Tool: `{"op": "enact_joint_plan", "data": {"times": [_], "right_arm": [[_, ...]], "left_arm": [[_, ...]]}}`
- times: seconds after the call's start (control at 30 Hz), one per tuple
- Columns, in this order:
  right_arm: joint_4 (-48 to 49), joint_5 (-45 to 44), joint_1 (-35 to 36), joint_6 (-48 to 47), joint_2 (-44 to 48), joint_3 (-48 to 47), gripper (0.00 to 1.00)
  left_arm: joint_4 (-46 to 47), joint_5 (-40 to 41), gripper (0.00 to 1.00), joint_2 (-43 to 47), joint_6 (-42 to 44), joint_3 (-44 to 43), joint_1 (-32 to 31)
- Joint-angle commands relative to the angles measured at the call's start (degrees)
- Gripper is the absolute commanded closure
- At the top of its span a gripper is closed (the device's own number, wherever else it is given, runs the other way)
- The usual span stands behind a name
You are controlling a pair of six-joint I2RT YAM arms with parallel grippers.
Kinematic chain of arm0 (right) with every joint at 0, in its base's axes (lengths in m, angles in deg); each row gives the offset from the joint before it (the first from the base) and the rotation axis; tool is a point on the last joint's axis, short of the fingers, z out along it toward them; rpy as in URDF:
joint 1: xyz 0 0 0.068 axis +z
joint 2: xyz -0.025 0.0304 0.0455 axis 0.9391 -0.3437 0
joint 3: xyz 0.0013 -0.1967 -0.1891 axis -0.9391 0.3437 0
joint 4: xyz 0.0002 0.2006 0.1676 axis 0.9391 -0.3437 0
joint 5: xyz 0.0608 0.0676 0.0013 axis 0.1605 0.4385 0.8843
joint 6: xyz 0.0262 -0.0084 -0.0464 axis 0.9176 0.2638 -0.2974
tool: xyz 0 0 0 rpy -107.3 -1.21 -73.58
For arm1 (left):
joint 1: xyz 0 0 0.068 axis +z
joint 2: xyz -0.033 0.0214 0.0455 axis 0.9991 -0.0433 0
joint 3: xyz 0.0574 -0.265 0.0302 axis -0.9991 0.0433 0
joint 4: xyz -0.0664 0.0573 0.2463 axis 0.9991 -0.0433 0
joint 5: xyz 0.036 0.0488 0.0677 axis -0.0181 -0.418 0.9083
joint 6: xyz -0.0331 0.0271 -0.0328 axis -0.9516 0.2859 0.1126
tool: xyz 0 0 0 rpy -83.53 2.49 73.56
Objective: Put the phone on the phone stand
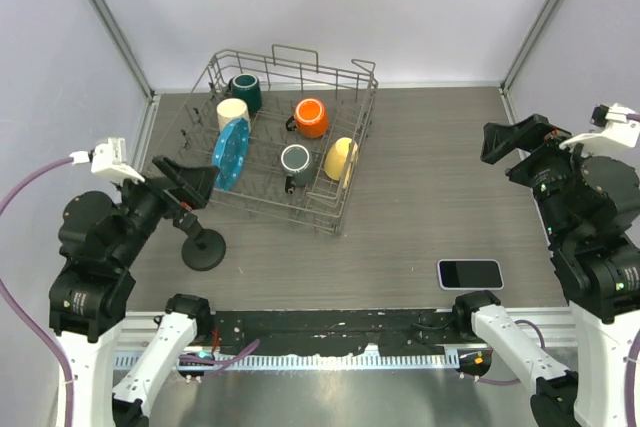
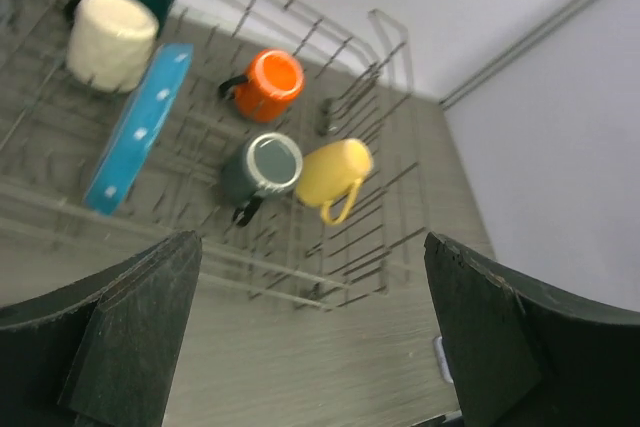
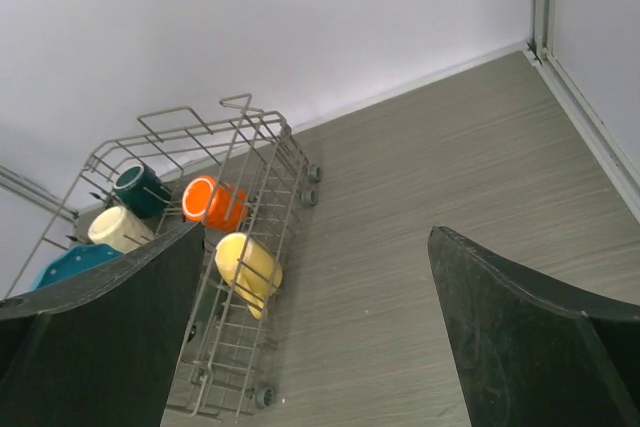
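Observation:
The phone (image 1: 469,273) lies flat, screen up, near the table's front edge on the right; a sliver of its pale rim (image 2: 441,358) shows in the left wrist view beside the right finger. The black phone stand (image 1: 203,248) stands at the front left on its round disc base. My left gripper (image 1: 187,179) is open and empty, raised above and just behind the stand. My right gripper (image 1: 508,149) is open and empty, raised at the right side, well behind the phone. The stand is out of both wrist views.
A wire dish rack (image 1: 281,143) stands at the back centre-left with a teal mug, a cream mug, an orange mug (image 1: 310,117), a grey mug, a yellow mug (image 1: 340,158) and a blue plate (image 1: 231,153). Walls close in on both sides.

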Motion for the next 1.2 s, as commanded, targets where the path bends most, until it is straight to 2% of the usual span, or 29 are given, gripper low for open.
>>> {"op": "enact_joint_plan", "data": {"times": [0.0, 0.07, 0.1, 0.2, 0.23, 0.3, 0.33, 0.37, 0.4, 0.43, 0.47, 0.53, 0.57, 0.63, 0.77, 0.87, 1.0, 1.17], "right_arm": [[1.1, -2.7, -0.2, -0.1, -1.5, 2.9, 0.01], [5.2, -1.4, -0.3, 0.8, -1.0, 6.9, 0.01], [6.3, 0.6, -0.2, 2.2, -1.9, 7.6, 0.01], [8.1, 9.1, -0.3, 3.4, -4.6, 9.0, 0.01], [10.5, 20.5, -0.2, 4.0, -7.1, 9.3, 0.01], [14.5, 30.1, 2.6, 7.2, -9.9, 10.8, 0.01], [20.5, 33.1, 6.5, 9.1, -11.8, 11.6, 0.01], [23.0, 30.1, 11.3, 8.8, -13.0, 11.8, 0.01], [24.2, 25.3, 24.5, 7.6, -14.3, 11.1, 0.01], [25.1, 20.3, 30.7, 5.7, -15.8, 9.7, 0.01], [25.0, 10.8, 36.1, 2.3, -21.2, 6.1, 0.01], [24.7, 8.4, 47.6, -0.3, -27.7, 1.6, 0.01], [25.1, 9.7, 50.8, -2.9, -33.3, -1.8, 0.01], [28.3, 9.5, 57.6, -5.1, -38.4, -3.8, 0.01], [38.9, 7.4, 64.6, -12.4, -48.0, -2.5, 0.01], [45.3, 5.6, 65.3, -13.9, -54.6, -2.5, 0.01], [52.6, 3.8, 65.6, -15.7, -60.6, -3.7, 0.01], [53.9, -2.4, 65.6, -17.3, -69.5, -10.0, 0.01]], "left_arm": [[-6.7, 10.3, 0.02, 3.2, 0.6, 4.3, 0.3], [-10.4, 17.3, 0.0, 5.1, -0.7, 5.0, 0.2], [-11.5, 23.7, 0.0, 5.5, -0.7, 5.0, 0.2], [-14.8, 32.2, 0.0, 7.0, -0.4, 3.9, 0.2], [-15.2, 33.4, 0.0, 7.4, -0.3, 3.7, 0.3], [-15.5, 34.4, 0.0, 8.8, -0.7, 3.5, 0.3], [-15.5, 34.2, 0.0, 9.0, -0.7, 3.3, 0.2], [-15.6, 34.0, 0.0, 8.9, -0.7, 2.7, 0.3], [-15.5, 34.0, 0.0, 8.6, -0.4, 2.3, 0.3], [-15.6, 34.4, 0.0, 8.3, -0.1, 2.1, 0.3], [-15.6, 34.5, 0.0, 8.0, 0.2, 1.4, 0.3], [-15.6, 35.8, 0.0, 7.7, 2.1, 0.6, 0.2], [-15.9, 38.6, 0.0, 7.9, 2.8, -0.3, 0.2], [-16.9, 41.8, 0.0, 8.2, 4.3, -1.7, 0.1], [-20.2, 47.4, 0.0, 9.1, 4.2, -6.4, -1.1], [-20.7, 50.0, 0.0, 10.0, 3.9, -7.3, -2.3], [-20.5, 49.2, 0.0, 11.2, 3.7, -6.4, -2.8], [-19.4, 45.4, 0.0, 12.5, 3.6, -4.6, -3.1]]}}
